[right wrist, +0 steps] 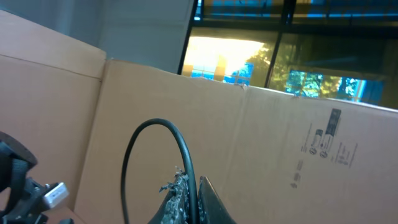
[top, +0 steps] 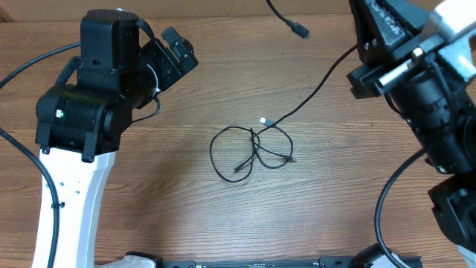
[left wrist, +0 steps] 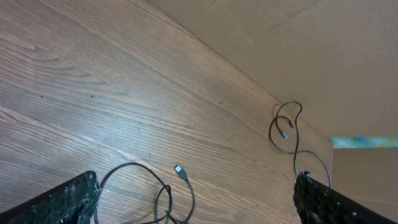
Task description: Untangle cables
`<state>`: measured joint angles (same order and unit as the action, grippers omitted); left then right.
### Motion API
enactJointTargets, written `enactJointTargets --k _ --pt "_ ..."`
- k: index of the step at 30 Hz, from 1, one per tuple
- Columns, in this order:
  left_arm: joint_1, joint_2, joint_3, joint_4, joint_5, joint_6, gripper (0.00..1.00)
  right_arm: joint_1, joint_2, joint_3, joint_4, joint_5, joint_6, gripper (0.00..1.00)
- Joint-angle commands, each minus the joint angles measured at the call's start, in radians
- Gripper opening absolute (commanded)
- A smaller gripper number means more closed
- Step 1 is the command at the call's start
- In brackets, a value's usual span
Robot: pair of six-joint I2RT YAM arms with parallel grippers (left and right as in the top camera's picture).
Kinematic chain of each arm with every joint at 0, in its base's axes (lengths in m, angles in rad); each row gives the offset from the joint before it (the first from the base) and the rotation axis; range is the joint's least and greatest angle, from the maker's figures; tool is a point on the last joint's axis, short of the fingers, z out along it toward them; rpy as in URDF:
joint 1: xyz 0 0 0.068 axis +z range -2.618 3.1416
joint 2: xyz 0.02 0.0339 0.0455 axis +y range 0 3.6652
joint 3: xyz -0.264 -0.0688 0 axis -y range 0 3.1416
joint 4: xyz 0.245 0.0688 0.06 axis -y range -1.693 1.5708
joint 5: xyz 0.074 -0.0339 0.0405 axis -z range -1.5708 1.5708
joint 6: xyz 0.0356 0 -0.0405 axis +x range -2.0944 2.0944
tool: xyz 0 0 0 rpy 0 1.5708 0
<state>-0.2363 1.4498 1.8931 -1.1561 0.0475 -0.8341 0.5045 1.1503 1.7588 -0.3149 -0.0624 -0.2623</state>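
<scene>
The left gripper point(left wrist: 196, 186) gapes wide above the thin black tangled cables point(top: 255, 147), touching nothing. The right gripper point(right wrist: 194, 200) is pinched narrow on a looping black cord point(right wrist: 157, 122).

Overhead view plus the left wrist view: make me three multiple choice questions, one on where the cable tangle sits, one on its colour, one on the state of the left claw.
1. Where does the tangle lie?
A. On the cardboard.
B. On the table, between the arms.
C. On the floor.

2. What colour is it?
A. White.
B. Red.
C. Black.

3. How is the left claw?
A. Open, holding nothing.
B. Shut on a cord.
C. Shut and empty.

Answers:
1 B: the overhead view shows it on the wood, mid-table, with one strand running up to the right gripper.
2 C: its thin strands read black against the brown wood.
3 A: in the left wrist view its fingers stand wide apart at the frame's lower corners, with nothing gripped.
</scene>
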Motion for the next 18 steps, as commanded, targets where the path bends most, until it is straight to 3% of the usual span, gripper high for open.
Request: enactJointTargets --k 1,18 --pt "-0.006 0.002 0.006 0.001 -0.006 0.016 1.00 -0.003 0.011 0.023 0.007 0.058 0.009 0.04" --pt "-0.006 0.002 0.006 0.001 -0.006 -0.011 1.00 -0.003 0.045 0.023 -0.019 0.062 0.035 0.04"
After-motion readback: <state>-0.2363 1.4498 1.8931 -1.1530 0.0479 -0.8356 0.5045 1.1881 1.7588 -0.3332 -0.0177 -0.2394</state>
